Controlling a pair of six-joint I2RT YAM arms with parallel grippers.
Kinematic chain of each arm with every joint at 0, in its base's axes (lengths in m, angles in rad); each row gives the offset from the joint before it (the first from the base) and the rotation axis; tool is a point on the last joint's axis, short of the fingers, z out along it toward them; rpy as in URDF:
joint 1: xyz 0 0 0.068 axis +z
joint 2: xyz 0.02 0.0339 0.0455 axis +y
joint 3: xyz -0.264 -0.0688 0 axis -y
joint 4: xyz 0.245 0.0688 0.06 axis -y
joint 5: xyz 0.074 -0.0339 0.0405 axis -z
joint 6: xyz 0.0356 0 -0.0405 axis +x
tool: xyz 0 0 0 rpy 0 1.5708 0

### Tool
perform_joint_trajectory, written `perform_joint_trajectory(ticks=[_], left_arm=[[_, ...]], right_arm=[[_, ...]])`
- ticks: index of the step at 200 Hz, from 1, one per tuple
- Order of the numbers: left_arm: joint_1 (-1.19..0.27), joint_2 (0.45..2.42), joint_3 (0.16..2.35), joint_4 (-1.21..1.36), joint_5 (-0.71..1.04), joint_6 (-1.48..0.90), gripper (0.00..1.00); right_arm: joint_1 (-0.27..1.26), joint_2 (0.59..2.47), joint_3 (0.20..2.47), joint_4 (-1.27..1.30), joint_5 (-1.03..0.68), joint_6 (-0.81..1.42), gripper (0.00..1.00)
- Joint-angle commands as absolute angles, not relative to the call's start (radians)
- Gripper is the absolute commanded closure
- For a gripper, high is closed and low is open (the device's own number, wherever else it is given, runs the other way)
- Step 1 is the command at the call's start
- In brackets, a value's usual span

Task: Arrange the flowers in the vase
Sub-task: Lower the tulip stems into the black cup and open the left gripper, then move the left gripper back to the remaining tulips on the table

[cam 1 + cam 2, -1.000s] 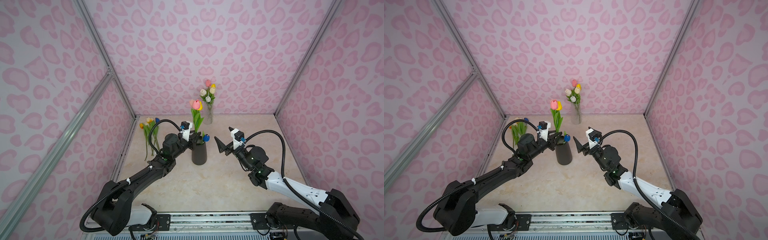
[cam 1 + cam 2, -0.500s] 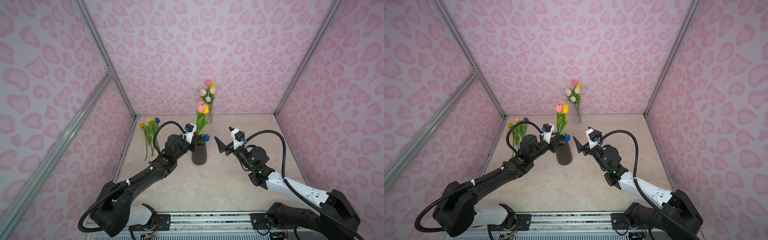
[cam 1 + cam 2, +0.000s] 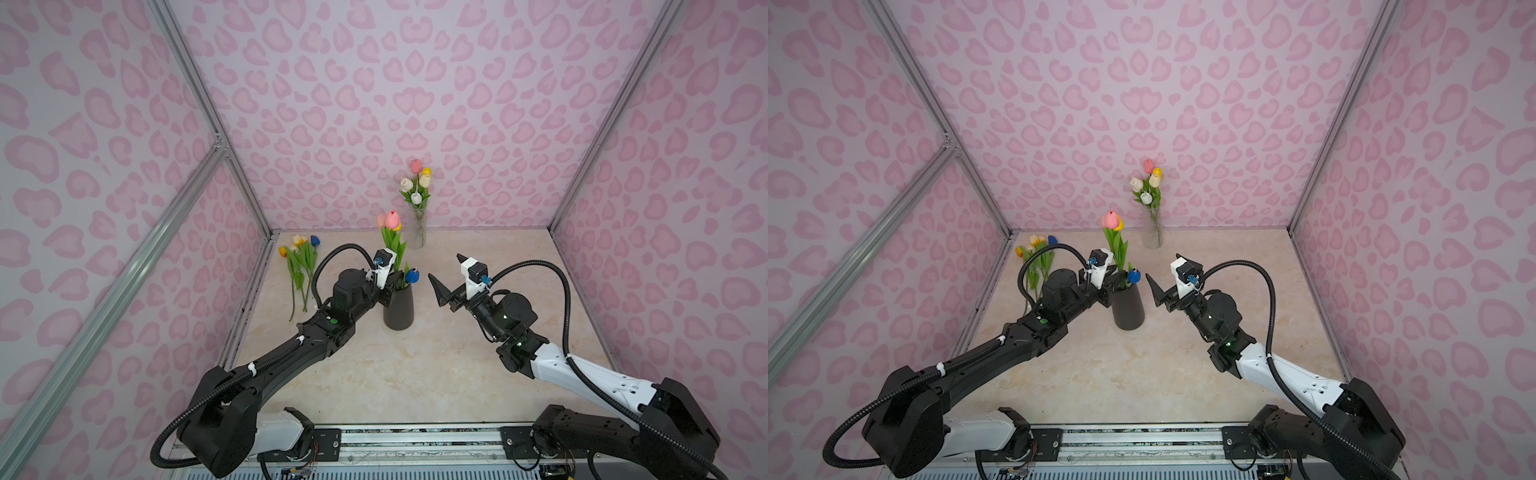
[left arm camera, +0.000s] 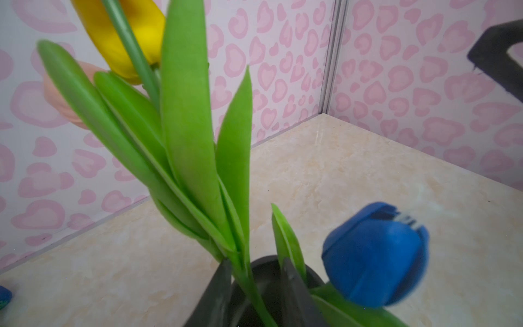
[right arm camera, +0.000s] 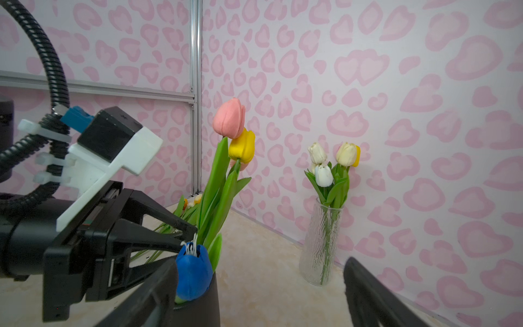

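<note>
Black-fingered, the left gripper (image 4: 254, 263) is closed narrowly on the stems of the pink and yellow tulips (image 3: 391, 220), now lowered into the dark vase (image 3: 399, 311) beside a blue tulip (image 3: 412, 275), so release is judged due, while the right gripper (image 3: 444, 267) is held wide and empty.

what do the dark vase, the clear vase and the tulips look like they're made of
Dark vase: probably ceramic or plastic, matte charcoal, no glare.
Clear vase: likely glass, possibly clear plastic; see-through with a rippled texture, stems show inside.
Tulips: artificial, soft foam or rubbery plastic; matte uniform colour, thick smooth leaves.
</note>
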State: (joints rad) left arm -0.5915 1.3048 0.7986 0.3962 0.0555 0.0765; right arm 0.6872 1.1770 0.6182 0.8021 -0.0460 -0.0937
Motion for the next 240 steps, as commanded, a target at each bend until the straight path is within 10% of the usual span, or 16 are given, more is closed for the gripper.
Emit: perform_joint_trajectory(ticks=[1, 110, 240], left_arm=[[-0.591, 1.284, 0.795, 0.394, 0.031, 0.089, 0.66], [-0.446, 1.082, 0.674, 0.417, 0.054, 0.089, 0.57], [0.005, 1.739, 1.265, -0.388, -0.262, -0.136, 0.59]], right_arm=[[0.688, 1.181, 0.621, 0.833, -0.051, -0.097, 0.09], [0.688, 1.172, 0.597, 0.856, -0.052, -0.101, 0.09], [0.688, 1.148, 0.591, 0.856, -0.211, -0.064, 0.09]])
